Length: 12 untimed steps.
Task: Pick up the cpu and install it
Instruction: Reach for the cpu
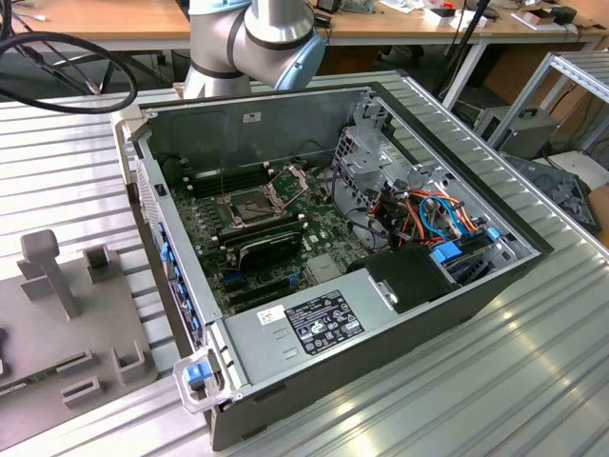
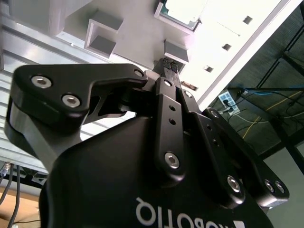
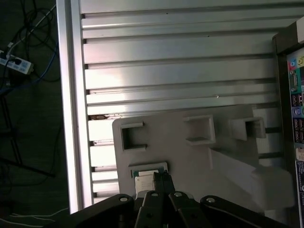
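The cpu (image 3: 144, 183) is a small flat square chip with a pale metal top and a green rim. It lies in a shallow recess of a grey fixture plate (image 3: 199, 161). In the second wrist view the cpu (image 2: 179, 10) sits in that recess beyond the fingertips. My gripper (image 3: 159, 179) hovers over the plate with its black fingers pressed together, tips beside the chip and apart from it. Nothing is held in the gripper (image 2: 170, 66). The motherboard socket (image 1: 247, 207) lies inside the open computer case (image 1: 457, 314).
The grey fixture plate (image 1: 67, 324) with raised holders lies at the exterior view's left on the ribbed aluminium table (image 1: 533, 381). Inside the case are a black cooler (image 1: 269, 249), coloured cables (image 1: 433, 214) and a drive cage (image 1: 366, 157). The arm (image 1: 257, 38) rises behind the case.
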Each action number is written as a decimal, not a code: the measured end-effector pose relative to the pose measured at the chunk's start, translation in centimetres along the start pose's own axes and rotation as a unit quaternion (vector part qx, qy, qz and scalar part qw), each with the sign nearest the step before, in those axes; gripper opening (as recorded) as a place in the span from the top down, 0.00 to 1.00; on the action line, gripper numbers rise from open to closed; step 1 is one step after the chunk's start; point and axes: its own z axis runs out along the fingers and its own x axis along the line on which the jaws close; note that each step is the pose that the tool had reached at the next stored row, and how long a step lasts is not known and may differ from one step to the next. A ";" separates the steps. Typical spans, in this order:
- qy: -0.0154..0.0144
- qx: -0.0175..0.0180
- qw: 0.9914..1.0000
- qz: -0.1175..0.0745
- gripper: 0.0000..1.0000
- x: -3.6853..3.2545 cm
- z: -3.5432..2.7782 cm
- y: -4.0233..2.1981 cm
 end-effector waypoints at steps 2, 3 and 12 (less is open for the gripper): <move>0.000 0.000 1.000 0.000 0.89 0.01 0.10 -0.09; 0.000 0.000 1.000 0.000 0.89 0.03 0.19 -0.18; 0.000 0.000 1.000 0.000 0.89 0.47 0.64 -0.41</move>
